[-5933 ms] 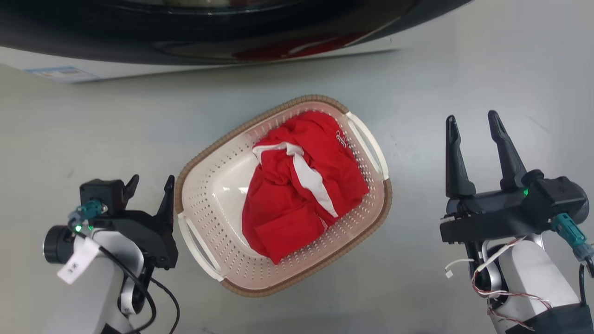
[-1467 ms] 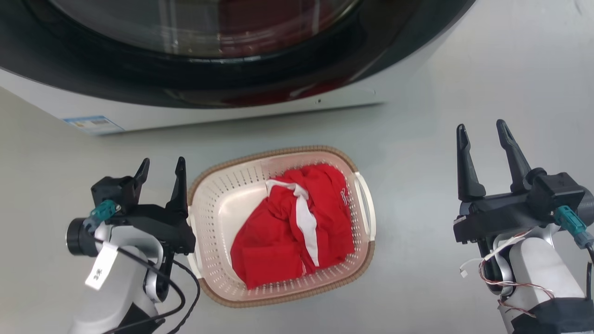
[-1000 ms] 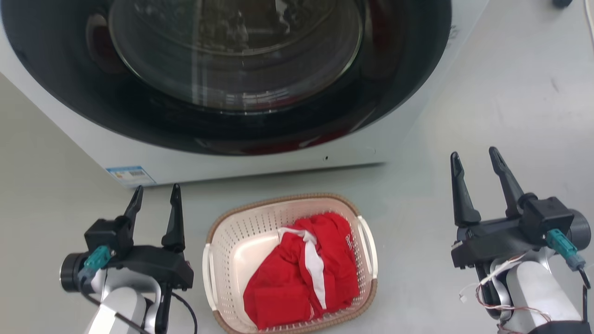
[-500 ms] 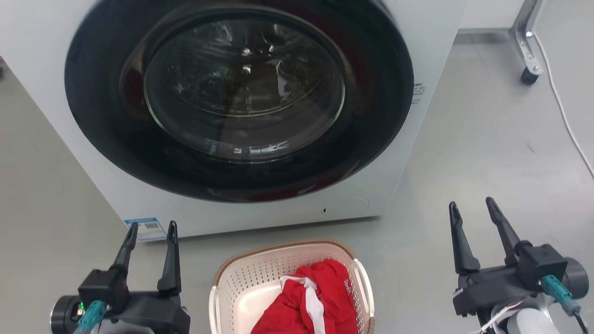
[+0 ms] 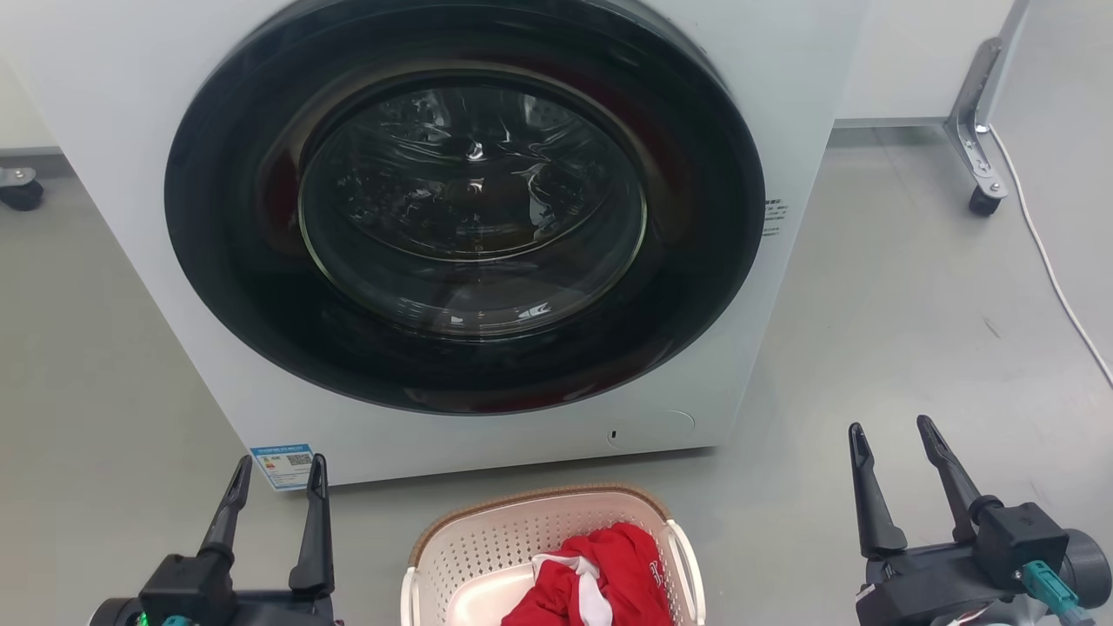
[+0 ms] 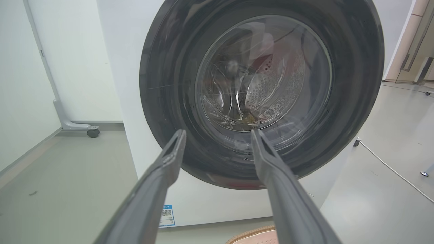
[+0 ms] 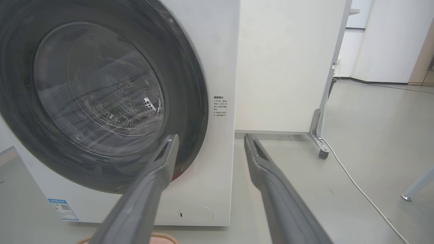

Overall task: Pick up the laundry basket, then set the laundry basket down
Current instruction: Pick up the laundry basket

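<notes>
Down at 6 o'clock, the laundry basket [image 5: 487, 549] rests on the floor [image 5: 869, 330]; left gripper [image 5: 281, 461] at 8, right gripper [image 5: 889, 426] at 4, both spread.

Laundry basket [image 5: 500, 546] on the floor [image 5: 878, 330] before the washing machine [image 5: 469, 243] — garment [image 5: 613, 574] inside

Our left gripper [image 5: 280, 465] and right gripper [image 5: 889, 430] each carry two long black fingers that taper from a broad base to a narrow tip. In the wrist views the fingers [image 6: 269, 169] look matte dark grey, with a shallow recessed channel near the tips. Both sit on blocky black housings. The right housing [image 5: 922, 578] bears a teal connector [image 5: 1039, 579], and the left has a small green light [image 5: 139, 619].
</notes>
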{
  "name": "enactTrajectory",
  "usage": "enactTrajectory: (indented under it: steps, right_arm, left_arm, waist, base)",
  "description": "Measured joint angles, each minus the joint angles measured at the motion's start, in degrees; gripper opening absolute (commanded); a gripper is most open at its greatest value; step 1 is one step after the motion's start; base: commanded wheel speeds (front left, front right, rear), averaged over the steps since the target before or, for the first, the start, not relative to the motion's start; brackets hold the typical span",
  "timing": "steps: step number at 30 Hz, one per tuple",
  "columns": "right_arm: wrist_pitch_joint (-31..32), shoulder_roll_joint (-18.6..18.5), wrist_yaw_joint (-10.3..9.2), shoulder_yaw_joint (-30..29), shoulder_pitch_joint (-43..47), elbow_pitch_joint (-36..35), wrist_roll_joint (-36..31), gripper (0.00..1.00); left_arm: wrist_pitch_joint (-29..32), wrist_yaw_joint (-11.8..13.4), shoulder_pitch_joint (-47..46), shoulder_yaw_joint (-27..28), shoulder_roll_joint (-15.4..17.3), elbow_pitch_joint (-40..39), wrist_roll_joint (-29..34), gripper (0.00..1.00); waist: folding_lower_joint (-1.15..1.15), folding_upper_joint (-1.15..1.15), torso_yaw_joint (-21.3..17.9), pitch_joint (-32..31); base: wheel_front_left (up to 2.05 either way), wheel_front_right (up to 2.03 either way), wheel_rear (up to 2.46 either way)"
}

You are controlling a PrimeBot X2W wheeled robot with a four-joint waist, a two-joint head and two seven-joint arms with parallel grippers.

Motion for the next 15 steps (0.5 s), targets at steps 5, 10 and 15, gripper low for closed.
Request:
enactTrajectory:
  steps: [5,10,15]
  right_arm:
    - [0.0,-0.02,-0.42,0.02,0.68,-0.91,0.0,1.0]
    - [0.01,-0.07,-0.43,0.05,0.94,-1.59,0.0,1.0]
    - [0.09,-0.1,-0.43,0.08,0.97,-2.07,0.0,1.0]
  left_arm:
    - [0.0,0.01,1.38,0.53,0.0,-1.09,0.24,1.0]
    - [0.02,0.21,1.67,0.94,-0.01,-1.93,0.38,1.0]
    - [0.12,0.44,2.49,1.21,-0.04,-2.6,0.7,1.0]
  waist:
    - [0.01,0.01,0.26,-0.42]
    - [0.01,0.01,0.43,-0.67]
    - [0.01,0.0,0.47,-0.71]
  base:
    - [0.0,0.0,0.0]
    - [0.0,0.0,0.0]
    - [0.0,0.0,0.0]
